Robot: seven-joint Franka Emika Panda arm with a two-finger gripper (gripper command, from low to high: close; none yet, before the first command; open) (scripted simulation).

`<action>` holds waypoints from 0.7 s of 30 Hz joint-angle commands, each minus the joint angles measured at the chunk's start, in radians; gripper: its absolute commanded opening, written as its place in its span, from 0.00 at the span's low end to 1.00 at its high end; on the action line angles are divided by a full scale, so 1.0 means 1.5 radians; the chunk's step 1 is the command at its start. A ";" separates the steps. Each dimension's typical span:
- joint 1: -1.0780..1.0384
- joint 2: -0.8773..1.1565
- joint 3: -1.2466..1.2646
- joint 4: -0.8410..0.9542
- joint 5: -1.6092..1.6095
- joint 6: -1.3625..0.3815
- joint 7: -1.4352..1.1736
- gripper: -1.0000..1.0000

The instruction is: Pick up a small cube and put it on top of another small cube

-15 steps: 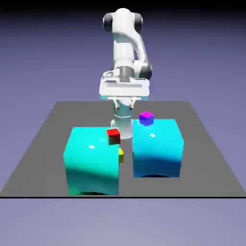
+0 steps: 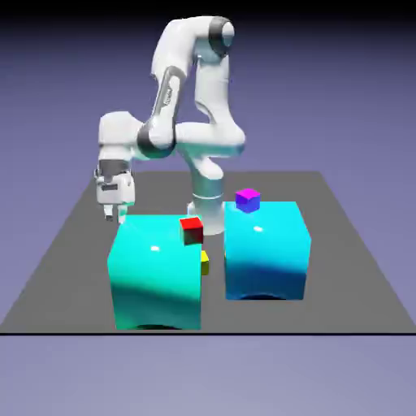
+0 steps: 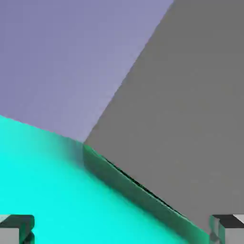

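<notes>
Swinging toward the table's left edge, the gripper is hovering by the turquoise block, fingers spread, empty. Red cube is sitting at that block's right edge; reaching a small cube probably needs moving back rightward.

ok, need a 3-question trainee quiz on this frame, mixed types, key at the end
1. True or false: the gripper is holding a cube.
2. Multiple choice: which small cube is at the top of the big blue block in the exterior view? a) red b) magenta c) yellow
3. Fill in: in the exterior view, the gripper is on the same side of the picture as the big ____ block.

Key: 1. false; 2. b; 3. turquoise
</notes>
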 commanded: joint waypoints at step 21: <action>-0.090 0.161 -0.241 -0.137 0.609 -0.296 0.129 0.50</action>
